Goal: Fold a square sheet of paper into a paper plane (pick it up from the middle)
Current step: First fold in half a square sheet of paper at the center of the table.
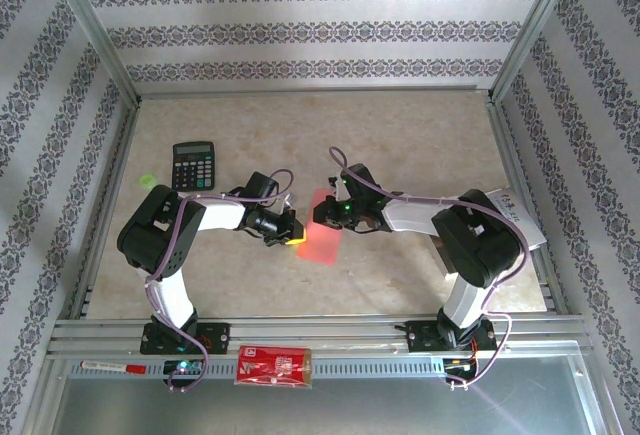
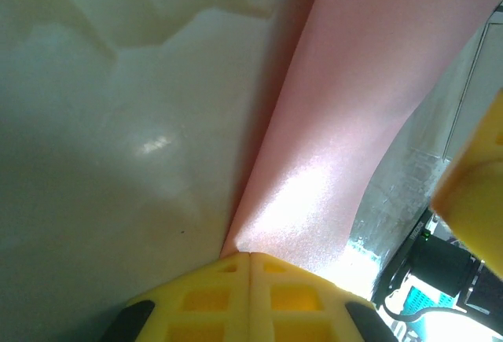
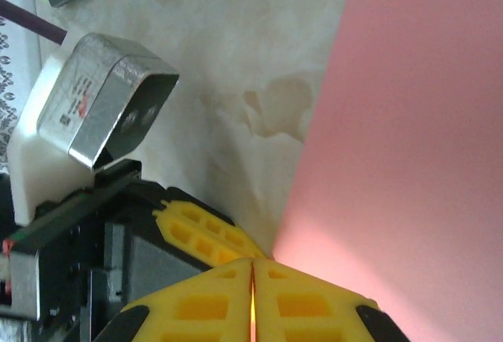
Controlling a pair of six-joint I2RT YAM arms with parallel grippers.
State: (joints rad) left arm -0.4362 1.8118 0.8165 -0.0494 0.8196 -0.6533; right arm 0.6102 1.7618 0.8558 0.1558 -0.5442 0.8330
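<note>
1. The square sheet of paper (image 1: 322,230), thin and pink-red, shows from above as an oblong rather than a full square. It sits near the middle of the beige marbled table (image 1: 430,145). Its long axis runs from the far side toward the arm bases, tilted a little.
2. The left gripper (image 2: 250,267) meets the sheet on its left long side. Its yellow ribbed jaws are pressed together on the paper's edge. In the left wrist view the sheet rises from the tips as a smooth, curved band, lifted off the table there.
3. The right gripper (image 3: 253,279) stands at the far, right part of the sheet. Its yellow jaws are also closed, with only a thin seam between them. The pink edge runs right down to the tips, but I cannot tell whether any paper is pinched between them.
4. The sheet lies between the two grippers, which face each other across its short axis, so neither arm is nearer. In my judgement, any coming crease turns on that long axis. The left grip fixes one long edge, and the right tips would need a sure hold before anything is pulled, or the thin paper could slip or buckle.
5. Further out, a black calculator (image 1: 193,165) lies well apart on the far left. A red printed packet (image 1: 273,365) lies on the near rail between the arm bases.
</note>
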